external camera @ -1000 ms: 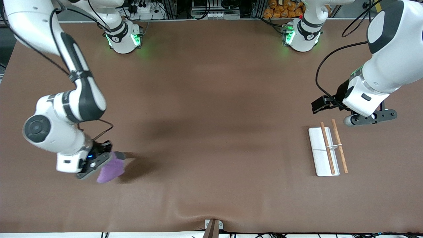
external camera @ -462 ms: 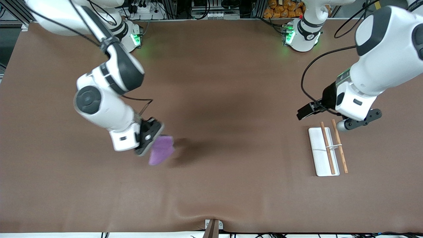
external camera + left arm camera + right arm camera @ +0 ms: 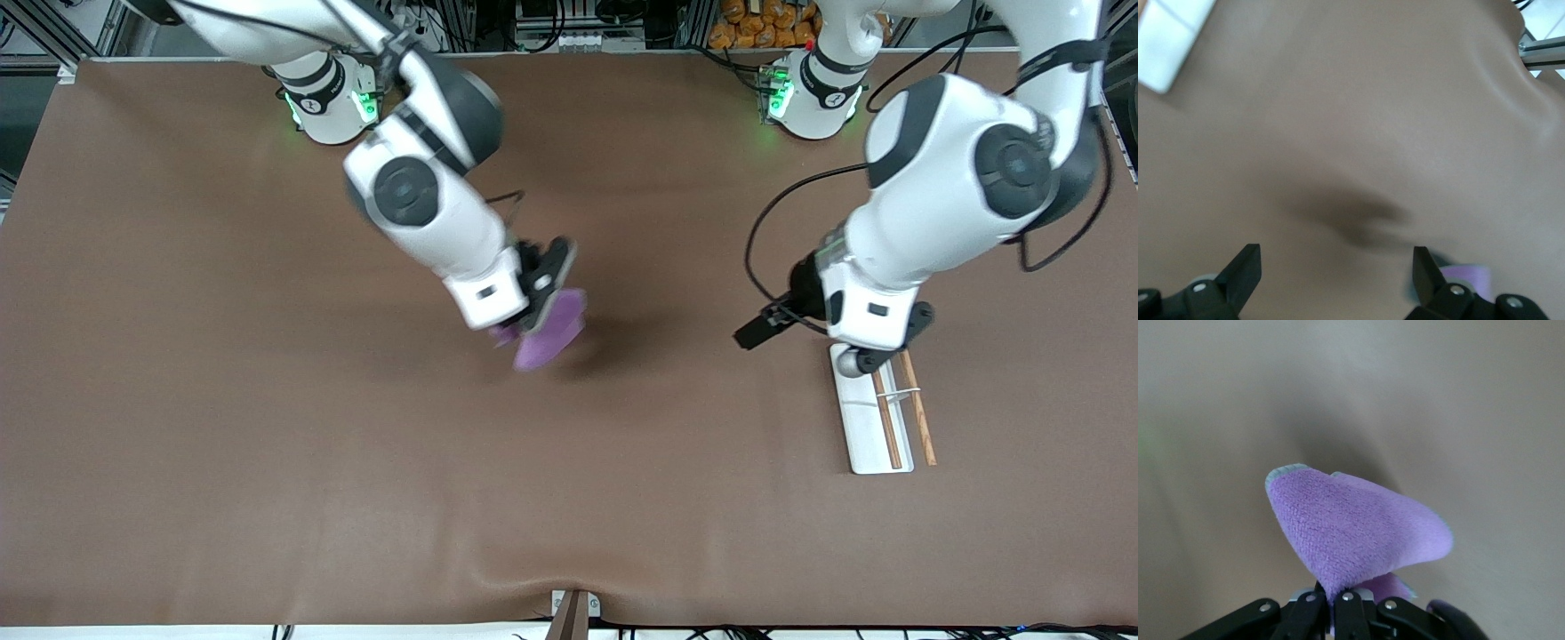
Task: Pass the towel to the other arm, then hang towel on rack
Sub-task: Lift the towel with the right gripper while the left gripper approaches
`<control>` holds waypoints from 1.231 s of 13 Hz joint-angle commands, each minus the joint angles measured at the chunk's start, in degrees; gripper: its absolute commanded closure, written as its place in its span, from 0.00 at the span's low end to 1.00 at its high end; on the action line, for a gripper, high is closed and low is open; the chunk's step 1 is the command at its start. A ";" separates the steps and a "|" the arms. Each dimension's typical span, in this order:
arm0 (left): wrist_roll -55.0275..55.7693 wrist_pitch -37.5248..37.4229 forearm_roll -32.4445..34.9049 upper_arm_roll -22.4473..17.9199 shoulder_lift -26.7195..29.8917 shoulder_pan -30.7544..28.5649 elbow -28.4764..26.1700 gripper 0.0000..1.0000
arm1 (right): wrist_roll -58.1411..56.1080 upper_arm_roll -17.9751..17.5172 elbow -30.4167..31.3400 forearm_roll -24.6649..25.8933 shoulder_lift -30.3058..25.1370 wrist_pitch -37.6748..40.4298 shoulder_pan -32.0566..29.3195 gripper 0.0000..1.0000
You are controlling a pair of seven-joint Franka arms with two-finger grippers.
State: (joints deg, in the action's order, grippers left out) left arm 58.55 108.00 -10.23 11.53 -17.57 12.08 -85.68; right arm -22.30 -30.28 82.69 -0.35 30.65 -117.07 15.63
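1. The right gripper [image 3: 533, 311] is up over the middle of the table [image 3: 267, 444], pinched tight on the purple towel [image 3: 547, 333].
2. The rack [image 3: 867, 418] sits toward the left arm's end.
3. The left gripper [image 3: 805, 333] hangs over bare table beside the rack, fingers spread wide, holding nothing.

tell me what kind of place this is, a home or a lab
Most likely a robotics lab: two white robot arms are bolted along one edge of a brown-covered table, with cables and aluminium framing past it, and only a purple towel and a small rack as props.
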 commanded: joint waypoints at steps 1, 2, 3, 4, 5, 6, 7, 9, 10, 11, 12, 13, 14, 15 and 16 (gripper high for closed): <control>6.91 1.07 -1.72 -0.19 -0.97 1.71 0.60 0.00 | 2.61 0.05 -3.05 -1.67 2.48 -2.27 3.78 1.00; 9.02 1.07 -3.03 -0.19 -1.15 1.80 0.34 0.00 | 3.05 0.05 -3.14 -1.85 2.66 -3.33 5.19 1.00; 10.69 0.98 -4.00 -0.19 -1.50 1.80 0.07 0.00 | 6.19 0.05 -3.06 -2.11 2.66 -3.60 6.94 1.00; 12.36 0.72 -4.79 -0.19 -1.68 1.72 -0.45 0.00 | 8.91 0.05 -3.14 -2.03 2.66 -3.60 8.52 1.00; 13.86 0.46 -5.84 -0.10 -1.59 1.63 -1.33 0.00 | 9.20 0.05 -3.14 -2.03 2.66 -3.60 9.15 1.00; 14.92 0.46 -7.68 -0.19 -1.59 1.45 -2.21 0.00 | 9.12 0.05 -3.14 -2.11 2.66 -3.60 9.24 1.00; 15.19 0.46 -8.66 -0.19 -1.42 1.28 -3.69 0.00 | 9.03 0.05 -3.14 -2.20 2.66 -3.60 9.24 1.00; 15.19 0.46 -9.71 -0.19 -0.72 0.93 -7.30 0.00 | 9.47 -0.04 -3.14 -2.29 2.48 -3.60 9.42 1.00; 15.19 0.46 -10.24 -0.19 -0.02 0.66 -9.23 0.00 | 9.47 -0.04 -3.14 -2.29 2.57 -3.69 9.16 1.00; 15.10 0.46 -10.33 -0.10 0.60 0.58 -10.55 0.00 | 9.47 -0.04 -3.06 -2.38 2.57 -3.69 8.89 1.00; 15.10 0.80 -11.21 -0.01 0.95 0.57 -11.78 0.00 | 9.47 -0.04 -3.06 -2.47 2.48 -4.04 8.72 1.00; 15.02 1.33 -13.22 -0.01 1.13 0.57 -13.01 0.00 | 9.47 -0.04 -2.88 -2.47 2.31 -4.48 8.54 1.00; 14.84 1.77 -14.71 -0.01 1.22 0.57 -13.81 0.00 | 9.47 0.05 -2.88 -2.47 2.22 -4.39 8.19 1.00; 14.67 2.12 -15.25 0.07 1.13 0.66 -14.69 0.00 | 9.47 -0.04 -2.79 -2.47 2.22 -4.39 7.93 1.00; 14.66 3.43 -15.43 0.16 1.22 0.66 -16.00 0.00 | 9.47 0.05 -2.79 -2.47 2.22 -4.39 7.32 1.00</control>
State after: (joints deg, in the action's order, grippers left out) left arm 73.07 109.05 -24.06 11.40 -18.88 13.07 -97.38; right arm -13.36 -29.73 80.80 -1.97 32.41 -121.61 24.16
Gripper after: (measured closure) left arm 0.000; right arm 0.965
